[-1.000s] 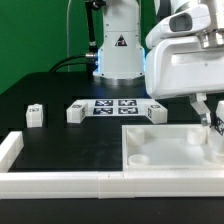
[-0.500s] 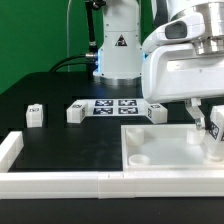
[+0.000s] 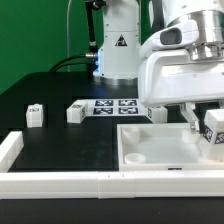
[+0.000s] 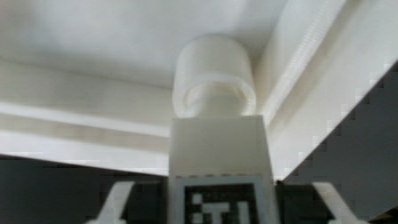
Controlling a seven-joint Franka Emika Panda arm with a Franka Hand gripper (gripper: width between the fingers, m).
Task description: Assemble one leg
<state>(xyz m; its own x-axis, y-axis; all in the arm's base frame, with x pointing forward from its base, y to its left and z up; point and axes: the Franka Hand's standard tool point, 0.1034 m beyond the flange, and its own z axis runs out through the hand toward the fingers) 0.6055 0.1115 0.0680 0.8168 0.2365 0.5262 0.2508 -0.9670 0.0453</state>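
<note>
My gripper [image 3: 211,131] is shut on a leg [image 3: 214,127], a chunky white block with a black-and-white tag, and holds it over the right edge of the large white panel [image 3: 160,150]. In the wrist view the leg [image 4: 217,150] runs out from between my fingers [image 4: 121,200], tag near the jaws, its tip at the round socket in the panel's corner. My gripper [image 4: 217,205] grips it on both sides. Two more legs [image 3: 35,115] [image 3: 75,113] stand on the black table at the exterior view's left.
The marker board [image 3: 112,106] lies in front of the robot base. Another small white block [image 3: 158,114] stands by the panel's far edge, partly behind the arm. Long white rim bars run along the front [image 3: 90,183] and the left [image 3: 8,150].
The gripper has moved a little left and down with the leg in it, and the leg's tag now faces the exterior camera. The large white panel has shifted slightly to the left; the other parts have not moved.
</note>
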